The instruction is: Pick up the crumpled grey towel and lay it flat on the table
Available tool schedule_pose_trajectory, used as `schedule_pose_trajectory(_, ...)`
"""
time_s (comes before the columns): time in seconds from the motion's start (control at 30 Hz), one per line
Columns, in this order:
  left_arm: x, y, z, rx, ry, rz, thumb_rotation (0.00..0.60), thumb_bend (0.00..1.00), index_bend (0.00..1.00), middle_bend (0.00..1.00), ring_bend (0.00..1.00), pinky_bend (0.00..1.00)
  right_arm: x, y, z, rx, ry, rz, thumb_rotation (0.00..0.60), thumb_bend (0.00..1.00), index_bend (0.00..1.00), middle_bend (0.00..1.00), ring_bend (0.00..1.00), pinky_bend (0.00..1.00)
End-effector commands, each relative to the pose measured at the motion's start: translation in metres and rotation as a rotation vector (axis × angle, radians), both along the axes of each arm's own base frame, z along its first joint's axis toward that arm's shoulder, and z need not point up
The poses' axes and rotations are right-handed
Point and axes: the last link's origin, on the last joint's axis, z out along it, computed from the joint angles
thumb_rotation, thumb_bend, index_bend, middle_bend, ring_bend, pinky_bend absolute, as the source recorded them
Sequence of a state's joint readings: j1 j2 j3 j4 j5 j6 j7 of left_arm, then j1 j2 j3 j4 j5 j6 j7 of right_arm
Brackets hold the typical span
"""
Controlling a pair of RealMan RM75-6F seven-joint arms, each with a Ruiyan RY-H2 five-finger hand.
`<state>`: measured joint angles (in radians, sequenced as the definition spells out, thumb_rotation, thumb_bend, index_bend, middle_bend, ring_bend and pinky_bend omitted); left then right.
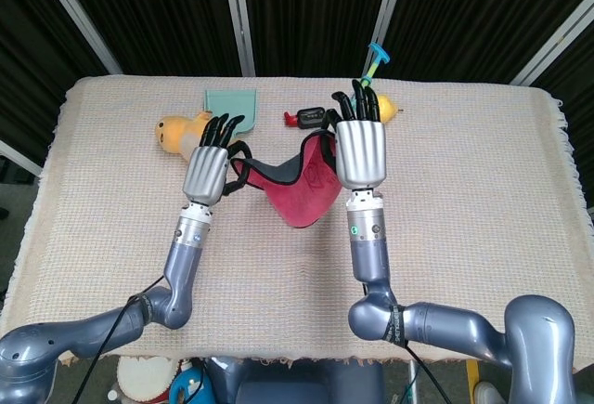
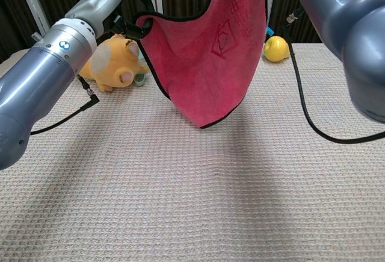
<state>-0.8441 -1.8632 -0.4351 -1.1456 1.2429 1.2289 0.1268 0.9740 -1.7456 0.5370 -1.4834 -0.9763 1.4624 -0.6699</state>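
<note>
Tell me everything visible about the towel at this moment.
The towel is red on one side and grey on the other, a soft terry-like cloth with dark edging and an embossed diamond pattern. It hangs spread between both hands, sagging to a point just above the table. The left hand pinches one top corner and the right hand holds the other. It appears clear of the tabletop.
</note>
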Motion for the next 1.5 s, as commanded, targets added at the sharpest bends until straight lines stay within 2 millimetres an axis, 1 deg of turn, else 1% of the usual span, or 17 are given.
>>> schedule_pose_trajectory(0.03,0.005,0.001,0.010,0.023,0.031,-0.004,0.600,0.51,0.58,0.10,0.00,0.02,-0.007,-0.001,0.000,0.008,0.001,-0.009,0.600,0.51,0.63,0.29,0.10,0.12)
schedule_pose_trajectory(0.2,0.014,0.004,0.021,0.044,0.070,-0.011,0.600,0.51,0.58,0.10,0.00,0.02,-0.021,-0.005,0.004,0.018,-0.012,-0.032,0.600,0.51,0.63,0.29,0.10,0.12)
schedule_pose_trajectory(0.27,0.020,0.008,0.028,0.065,0.090,-0.021,0.600,0.51,0.58,0.11,0.00,0.02,-0.030,-0.008,0.007,0.018,-0.023,-0.051,0.600,0.51,0.63,0.29,0.10,0.12)
schedule_pose_trajectory(0.43,0.032,0.010,0.035,0.080,0.110,-0.037,0.600,0.51,0.58,0.11,0.00,0.02,-0.038,-0.015,0.012,0.016,-0.037,-0.055,0.600,0.51,0.63,0.29,0.10,0.12)
schedule_pose_trajectory(0.77,0.058,0.021,0.035,0.102,0.111,-0.049,0.600,0.51,0.58,0.11,0.00,0.02,-0.036,-0.023,0.016,0.018,-0.072,-0.057,0.600,0.51,0.63,0.29,0.10,0.12)
schedule_pose_trajectory(0.9,0.062,0.021,0.028,0.090,0.120,-0.049,0.600,0.51,0.58,0.11,0.00,0.02,-0.044,-0.022,0.015,0.028,-0.068,-0.062,0.600,0.51,0.63,0.29,0.10,0.12)
schedule_pose_trajectory(1.0,0.059,0.015,0.019,0.069,0.133,-0.055,0.600,0.51,0.58,0.11,0.00,0.02,-0.056,-0.016,0.014,0.040,-0.057,-0.069,0.600,0.51,0.63,0.29,0.10,0.12)
schedule_pose_trajectory(1.07,0.053,-0.001,0.005,0.029,0.140,-0.071,0.600,0.51,0.58,0.11,0.00,0.02,-0.078,-0.003,0.009,0.059,-0.037,-0.095,0.600,0.51,0.63,0.29,0.10,0.12)
schedule_pose_trajectory(1.1,0.051,-0.006,0.003,0.024,0.138,-0.076,0.600,0.51,0.58,0.11,0.00,0.02,-0.084,0.002,0.008,0.069,-0.040,-0.097,0.600,0.51,0.63,0.29,0.10,0.12)
schedule_pose_trajectory(1.27,0.043,-0.023,-0.003,-0.001,0.128,-0.084,0.600,0.51,0.58,0.11,0.00,0.02,-0.099,0.015,0.005,0.104,-0.053,-0.116,0.600,0.51,0.63,0.29,0.10,0.12)
schedule_pose_trajectory(1.5,0.033,-0.042,-0.011,-0.036,0.126,-0.079,0.600,0.51,0.58,0.11,0.00,0.02,-0.109,0.036,-0.002,0.119,-0.010,-0.085,0.600,0.51,0.63,0.29,0.10,0.12)
